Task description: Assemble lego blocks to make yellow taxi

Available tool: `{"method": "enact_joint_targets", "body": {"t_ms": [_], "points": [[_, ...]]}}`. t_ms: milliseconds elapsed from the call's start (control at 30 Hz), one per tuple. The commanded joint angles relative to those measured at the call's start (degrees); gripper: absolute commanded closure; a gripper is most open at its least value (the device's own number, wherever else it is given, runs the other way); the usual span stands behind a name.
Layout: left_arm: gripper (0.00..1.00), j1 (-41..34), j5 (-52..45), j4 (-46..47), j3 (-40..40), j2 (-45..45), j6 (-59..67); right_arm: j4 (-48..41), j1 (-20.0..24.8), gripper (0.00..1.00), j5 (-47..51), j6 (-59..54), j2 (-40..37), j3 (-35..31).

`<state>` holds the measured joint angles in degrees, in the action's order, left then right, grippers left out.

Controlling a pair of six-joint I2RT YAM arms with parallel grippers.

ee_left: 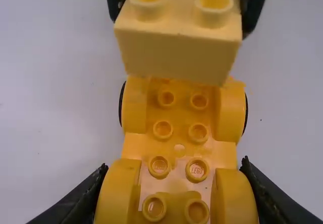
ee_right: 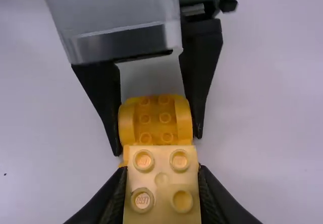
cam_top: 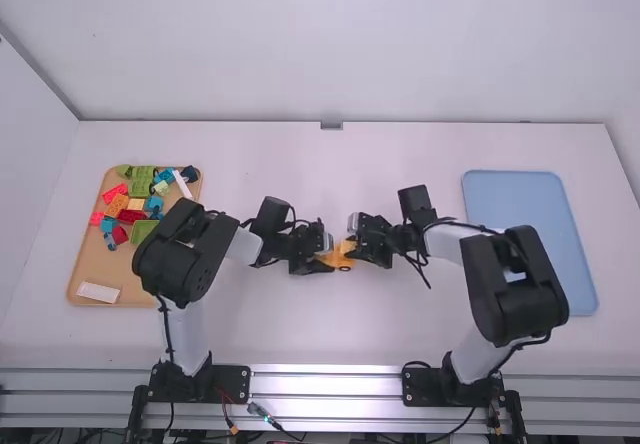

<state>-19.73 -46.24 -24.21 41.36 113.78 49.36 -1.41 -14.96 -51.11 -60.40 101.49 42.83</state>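
At the left I have the wooden tray (cam_top: 88, 269) with its mixed supply: a green block (cam_top: 142, 229), reds and blues heaped toward its far end, and a white piece (cam_top: 98, 292) near its near edge. By my reading the build is at an early stage, with most of the taxi's body left to make.

Next, at mid-table, my left gripper (ee_right: 157, 142) is closed on the yellow car base (ee_left: 174, 148), gripping the rounded sides at one end. The wheels are already part of it, and the studs I can see carry nothing.

Just to the right, my right gripper (ee_right: 161, 176) pinches a pale yellow block (ee_left: 176, 55) over the base's other end. It looks raised rather than seated, though its underside is hidden, so I wouldn't swear to it. Pressing it home seems the step in hand.

Farthest right lies the blue tray (cam_top: 520, 194), well apart from the work.
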Motion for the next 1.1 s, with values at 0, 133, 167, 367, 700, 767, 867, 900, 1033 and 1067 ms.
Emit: {"method": "enact_joint_targets", "body": {"t_ms": [0, 133, 167, 367, 700, 767, 867, 900, 1033, 1067], "points": [[0.59, -0.13, 2.19, 0.66, -0.13, 0.87, 1.03, -0.31, -0.46, 0.75, -0.68, 0.61, 0.52, -0.44], [0.59, -0.11, 2.19, 0.63, -0.13, 0.87, 1.05, -0.72, -0.44, 0.76, -0.37, 0.61, 0.55, -0.44], [0.59, -0.13, 2.19, 0.61, -0.13, 0.87, 1.05, -0.74, -0.5, 0.76, -0.22, 0.59, 0.63, -0.44], [0.59, -0.15, 2.19, 0.63, -0.13, 0.87, 1.05, 1.88, -0.52, 0.75, -0.17, 1.77, 3.37, -0.37], [0.59, -0.11, 2.16, 0.66, -0.07, 0.87, 1.05, 2.27, -0.48, 0.75, 1.9, 1.68, 4.28, -0.44], [0.59, -0.13, 2.19, 0.63, -0.07, 0.87, 1.05, 2.62, -0.46, 0.76, 1.6, 1.68, 4.57, -0.44], [0.59, -0.13, 2.16, 0.96, -0.17, 0.87, 1.03, 2.8, -0.42, 0.76, 1.66, 0.87, 5.68, -0.44], [0.59, -0.11, 2.1, 1.4, -0.17, 0.87, 1.07, 3.15, -0.42, 0.75, 1.57, 0.52, 5.97, -0.44], [0.6, -0.17, 2.16, 2.32, -0.17, 0.87, 1.07, 4.04, -0.63, 0.75, 1.42, 1.68, 6.21, -0.44], [0.6, -0.15, 2.16, 2.34, -0.17, 0.87, 1.07, 3.98, -0.96, 0.75, 1.46, 1.6, 6.21, -0.44]]}}
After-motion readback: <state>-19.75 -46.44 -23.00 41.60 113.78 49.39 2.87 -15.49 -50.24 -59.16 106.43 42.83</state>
